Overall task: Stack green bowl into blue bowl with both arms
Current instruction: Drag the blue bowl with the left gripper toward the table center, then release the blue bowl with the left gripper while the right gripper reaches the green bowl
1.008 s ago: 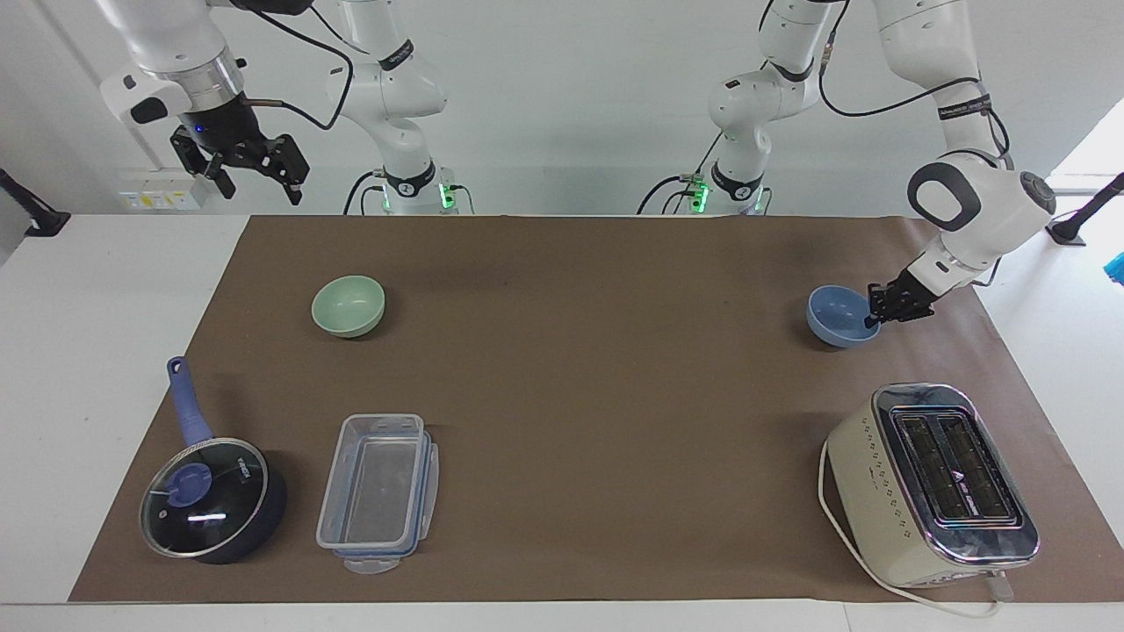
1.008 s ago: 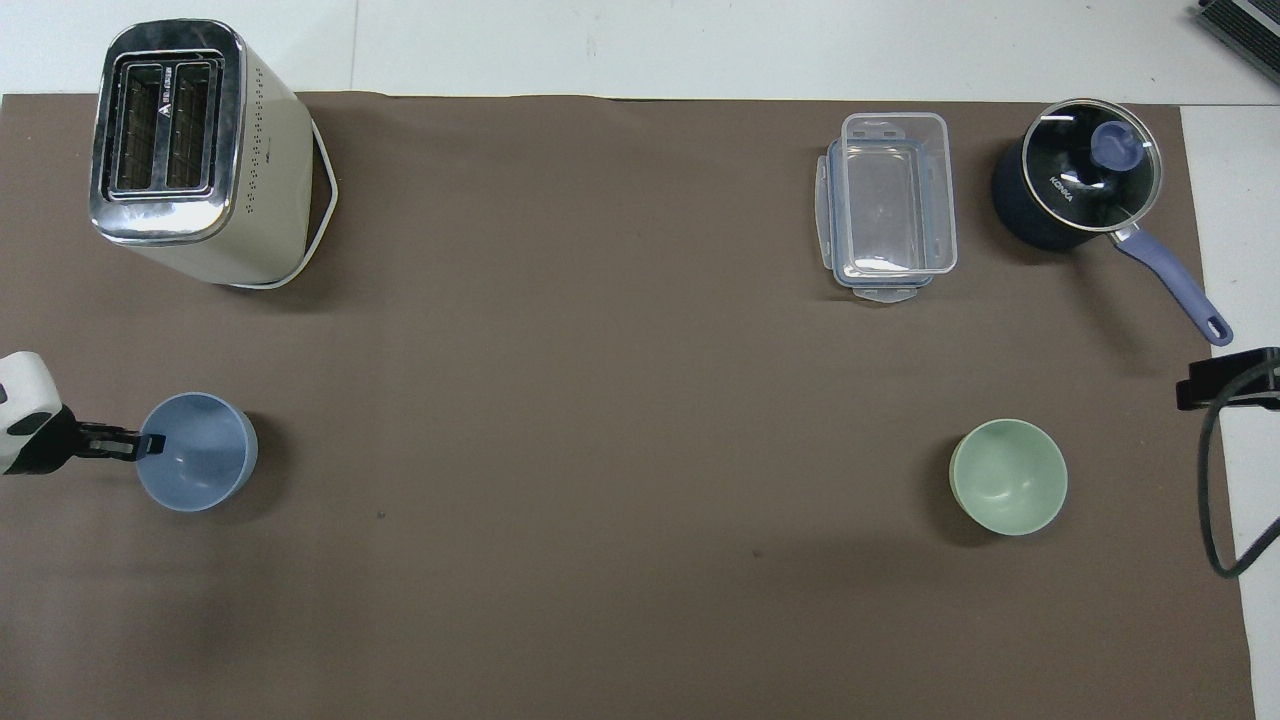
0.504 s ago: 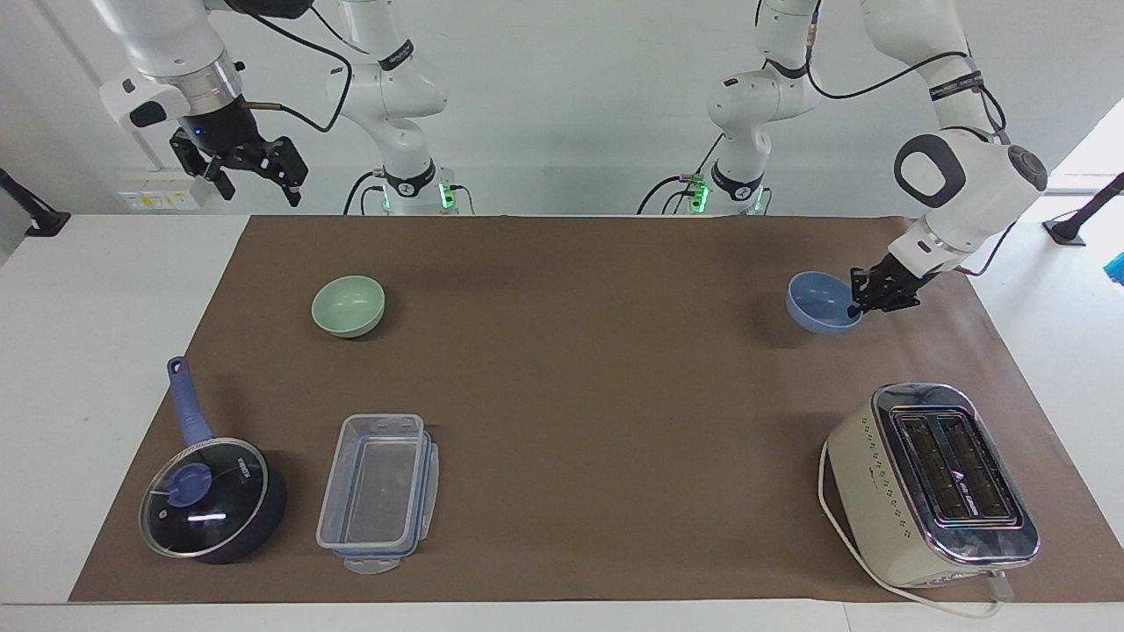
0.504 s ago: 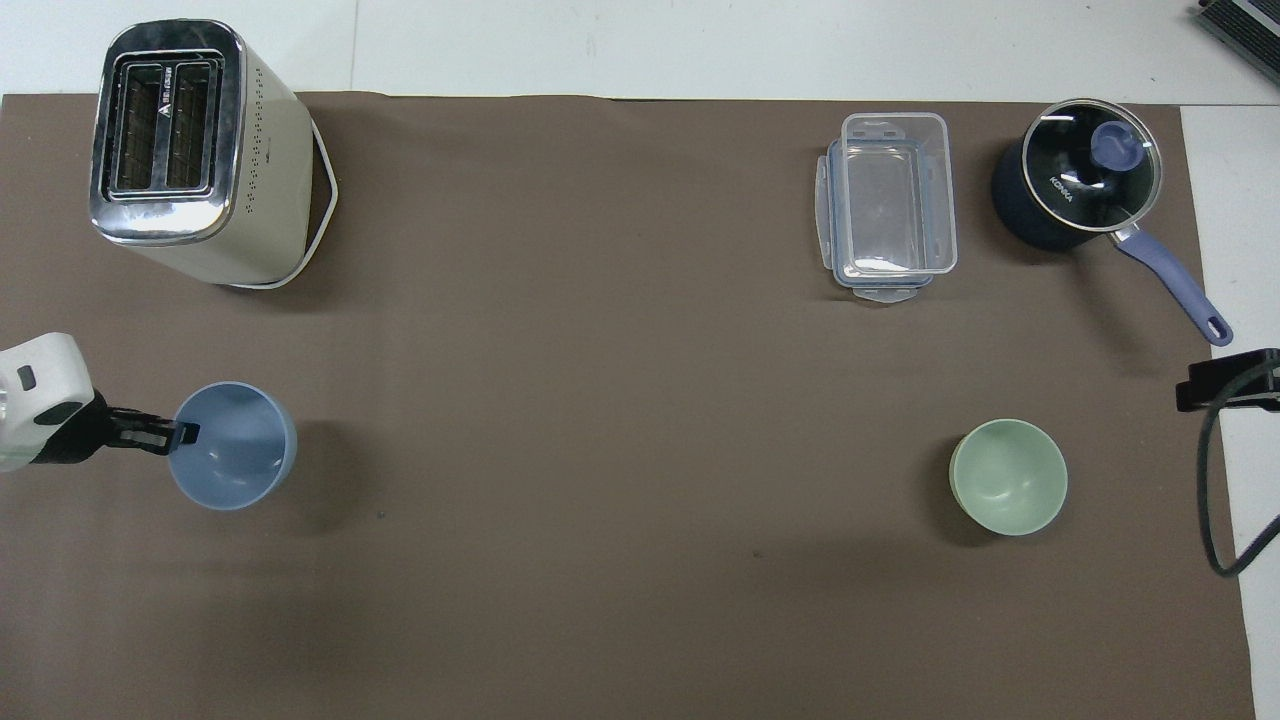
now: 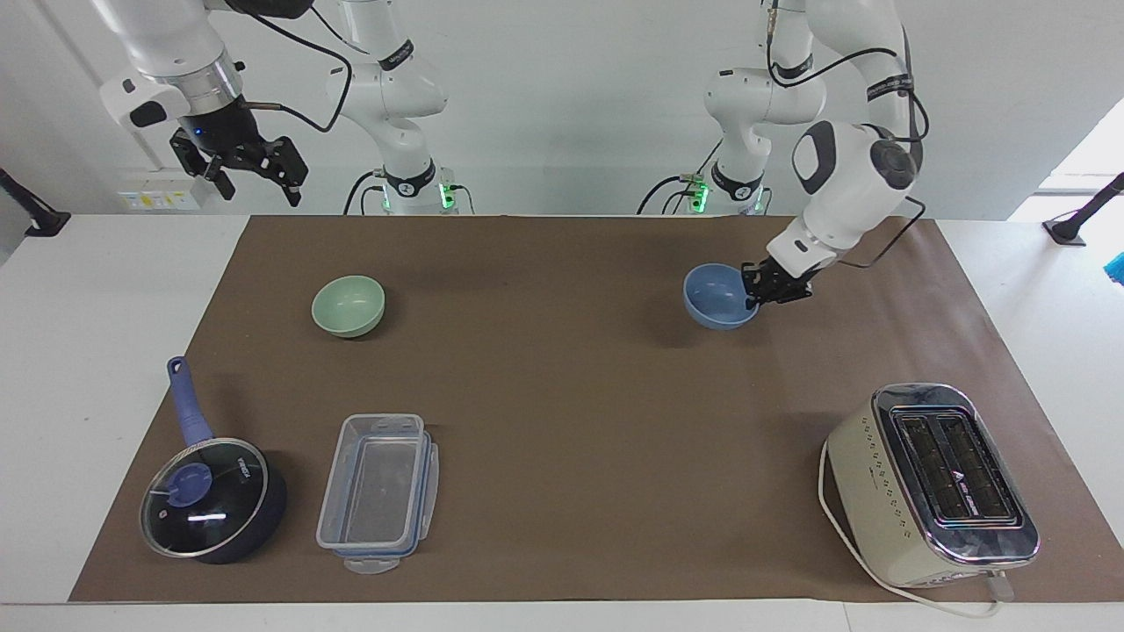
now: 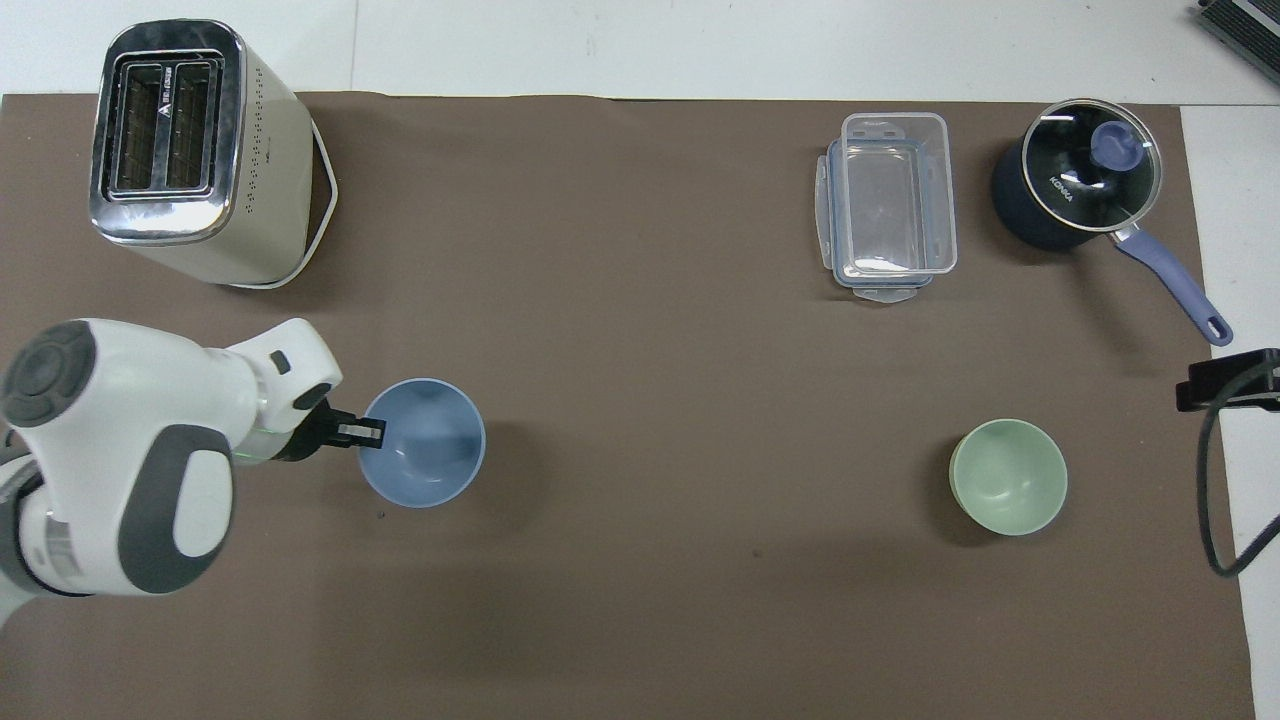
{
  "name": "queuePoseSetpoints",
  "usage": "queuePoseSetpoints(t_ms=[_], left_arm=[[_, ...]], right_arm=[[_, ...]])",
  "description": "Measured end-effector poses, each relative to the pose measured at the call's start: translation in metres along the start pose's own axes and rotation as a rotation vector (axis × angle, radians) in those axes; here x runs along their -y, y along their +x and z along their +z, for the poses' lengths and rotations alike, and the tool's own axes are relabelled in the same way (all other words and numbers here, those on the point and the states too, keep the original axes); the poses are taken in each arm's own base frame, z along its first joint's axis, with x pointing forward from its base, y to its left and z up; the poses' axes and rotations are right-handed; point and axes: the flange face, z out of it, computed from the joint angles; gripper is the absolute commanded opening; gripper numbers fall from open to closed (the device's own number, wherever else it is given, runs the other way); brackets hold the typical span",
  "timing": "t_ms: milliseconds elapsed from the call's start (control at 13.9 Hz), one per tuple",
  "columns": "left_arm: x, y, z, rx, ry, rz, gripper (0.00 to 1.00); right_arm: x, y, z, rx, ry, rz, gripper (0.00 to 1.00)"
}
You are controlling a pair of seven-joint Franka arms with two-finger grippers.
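Fingers of my left gripper (image 5: pixel 753 297) pinched the blue bowl (image 5: pixel 716 298) by its rim, above the counter's (image 5: pixel 562 395) middle. Right gripper (image 5: pixel 250 171) waited spread near its corner; the green bowl (image 5: pixel 349 305) sat unstacked.

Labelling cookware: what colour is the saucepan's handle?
Periwinkle blue handle on the saucepan; overhead view shows it best.

right pincer (image 6: pixel 1228 380) cut off.
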Motion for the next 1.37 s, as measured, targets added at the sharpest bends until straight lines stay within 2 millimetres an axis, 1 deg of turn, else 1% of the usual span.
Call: queuePoseSetpoints(t_ms=[216,360,432,504,648,720,792,864,936,1080,1223,1367], left_arm=[[-0.081,-0.001,0.043,-0.017,0.012,-0.044,0.00],[-0.120,-0.006,0.070,-0.025,0.016,-0.070,0.00],[-0.135,-0.008,0.081,-0.030,0.016,-0.079,0.00],[-0.144,-0.011,0.088,-0.032,0.017,-0.080,0.00],[-0.156,-0.015,0.095,-0.025,0.019,-0.073,0.00],[-0.158,-0.016,0.098,-0.023,0.021,-0.072,0.03],[-0.159,-0.016,0.100,-0.023,0.021,-0.075,0.24],[-0.159,-0.015,0.100,-0.026,0.020,-0.079,0.55],[-0.159,-0.013,0.099,-0.029,0.019,-0.082,0.76],[-0.160,-0.009,0.095,-0.038,0.015,-0.084,1.00],[-0.160,-0.001,0.084,-0.061,0.005,-0.088,1.00],[-0.157,0.012,0.065,-0.080,0.000,-0.096,1.00]], right_arm=[[0.000,0.000,0.000,0.000,0.000,0.000,1.00],[0.000,0.000,0.000,0.000,0.000,0.000,1.00],[0.000,0.000,0.000,0.000,0.000,0.000,1.00],[0.000,0.000,0.000,0.000,0.000,0.000,1.00],[0.000,0.000,0.001,0.001,0.000,0.000,1.00],[0.000,0.000,0.001,0.003,0.000,0.000,1.00],[-0.001,0.000,0.003,0.006,0.000,-0.001,1.00],[-0.002,0.000,0.005,0.011,0.000,-0.003,1.00],[-0.004,0.001,0.008,0.013,0.000,-0.005,1.00],[-0.010,0.005,0.018,0.004,0.001,-0.006,1.00],[-0.011,0.008,0.031,0.006,0.001,-0.005,1.00],[-0.011,0.011,0.049,0.011,0.001,-0.005,1.00]])
